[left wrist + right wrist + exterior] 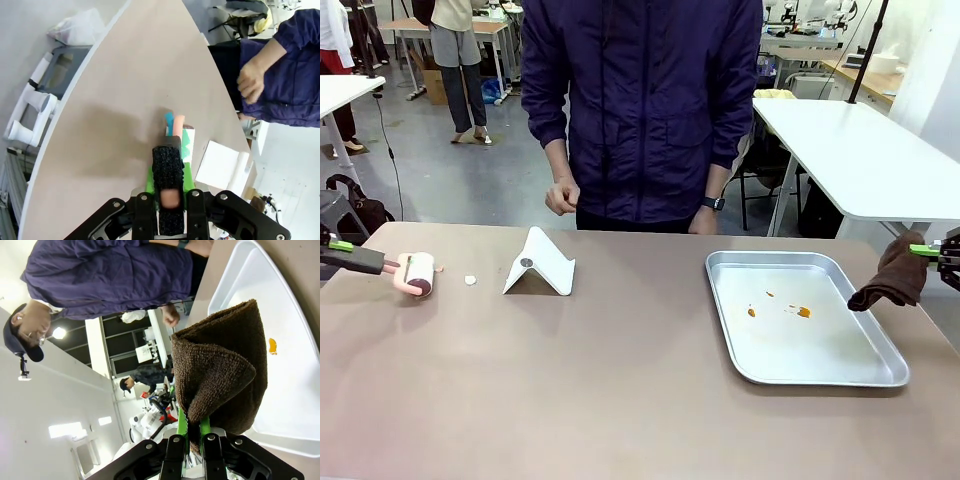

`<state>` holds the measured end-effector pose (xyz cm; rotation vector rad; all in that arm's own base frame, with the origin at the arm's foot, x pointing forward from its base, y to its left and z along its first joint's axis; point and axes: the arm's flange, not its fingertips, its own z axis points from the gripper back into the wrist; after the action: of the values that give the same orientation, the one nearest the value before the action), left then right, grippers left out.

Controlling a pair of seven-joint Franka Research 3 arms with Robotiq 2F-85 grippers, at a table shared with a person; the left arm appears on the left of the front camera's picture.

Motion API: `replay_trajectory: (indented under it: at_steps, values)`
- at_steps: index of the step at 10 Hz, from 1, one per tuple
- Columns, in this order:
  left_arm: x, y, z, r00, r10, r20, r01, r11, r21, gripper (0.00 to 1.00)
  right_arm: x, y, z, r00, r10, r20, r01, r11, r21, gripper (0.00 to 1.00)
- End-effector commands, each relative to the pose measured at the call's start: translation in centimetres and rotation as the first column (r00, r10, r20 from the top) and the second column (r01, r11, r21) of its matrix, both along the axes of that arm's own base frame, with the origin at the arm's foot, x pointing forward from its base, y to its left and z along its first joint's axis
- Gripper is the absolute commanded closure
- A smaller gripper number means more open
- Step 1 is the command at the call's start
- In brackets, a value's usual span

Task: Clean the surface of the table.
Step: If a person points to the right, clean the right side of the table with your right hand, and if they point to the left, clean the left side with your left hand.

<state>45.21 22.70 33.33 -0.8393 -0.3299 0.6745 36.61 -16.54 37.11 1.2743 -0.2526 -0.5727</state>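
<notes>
The taupe table (620, 390) spans the front view. At its far left my left gripper (344, 247) is shut on the pink part of a small white spray bottle, which is held above the top. The left wrist view looks along the black gripper fingers to the bottle held above the table (120, 90). One small white scrap lies just right of the bottle. At the right edge my right gripper (932, 251) is shut on a brown cloth (892, 275) that hangs above the tray's right rim. The cloth (220, 370) bunches between my right gripper (192, 426).
A silver metal tray (880, 375) with orange stains (803, 312) sits on the table's right half. A white folded stand (540, 265) is left of centre. A person in a navy jacket stands at the far edge with both hands (561, 197) near the body. White tables flank the scene.
</notes>
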Motion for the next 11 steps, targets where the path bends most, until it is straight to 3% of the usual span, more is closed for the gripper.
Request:
replay_trajectory:
  at_steps: [1,11]
  values:
    - [1.7,-1.4,-2.5,0.995,0.018,-0.094,-0.010,0.997,0.079,0.78,-0.1,0.0,0.6,1.000,0.006,-0.021,-0.006,1.000,0.007,1.00]
    - [0.6,-9.3,-5.0,0.972,-0.215,-0.096,0.228,0.960,0.164,0.78,-0.1,0.0,0.6,1.000,0.006,-0.021,-0.006,1.000,0.007,1.00]
